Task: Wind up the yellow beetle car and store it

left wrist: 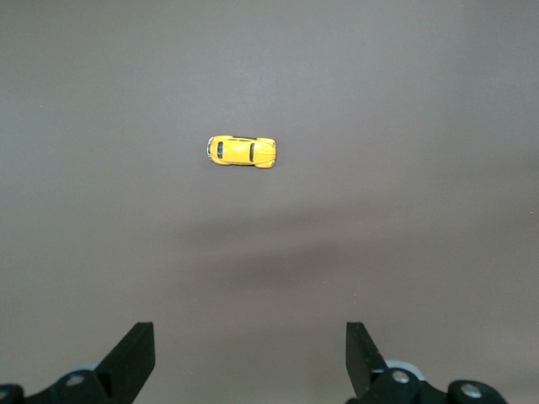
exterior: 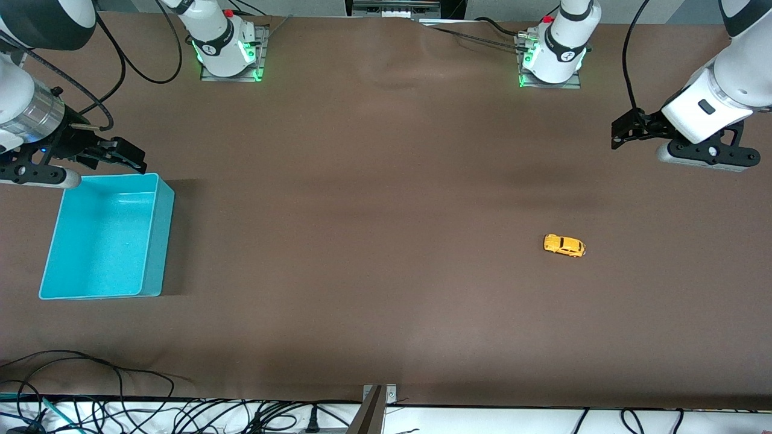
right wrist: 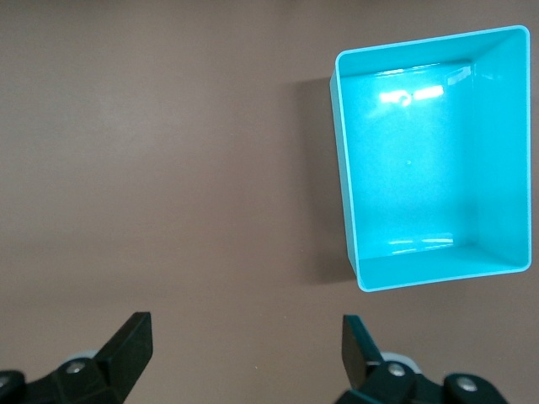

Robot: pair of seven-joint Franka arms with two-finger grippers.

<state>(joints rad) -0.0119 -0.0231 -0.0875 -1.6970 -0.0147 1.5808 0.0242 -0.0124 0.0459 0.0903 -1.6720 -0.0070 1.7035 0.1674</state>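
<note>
1. The yellow beetle car (exterior: 564, 245) sits on its wheels on the brown bench (exterior: 374, 229), toward the left arm's end, with bare surface all round it and nothing touching it.
2. In the left wrist view the yellow beetle car (left wrist: 241, 151) shows its rounded roof and dark windows from above.
3. The turquoise bin (exterior: 151, 241) rests on the bench at the right arm's end, well apart from the car. Its inside holds nothing, as the right wrist view of the turquoise bin (right wrist: 345, 194) shows.
4. The left tool (exterior: 627, 129) hangs in the air over the bench at the left arm's end. Its two dark fingers (left wrist: 135, 353) stand wide apart and hold nothing.
5. The right tool (exterior: 123, 155) hangs over the bench just beside the bin's rim that lies farthest from the front camera. Its fingers (right wrist: 130, 341) are likewise spread wide and hold nothing.
6. Loose black cables (exterior: 90, 386) lie along the bench edge nearest the front camera.
</note>
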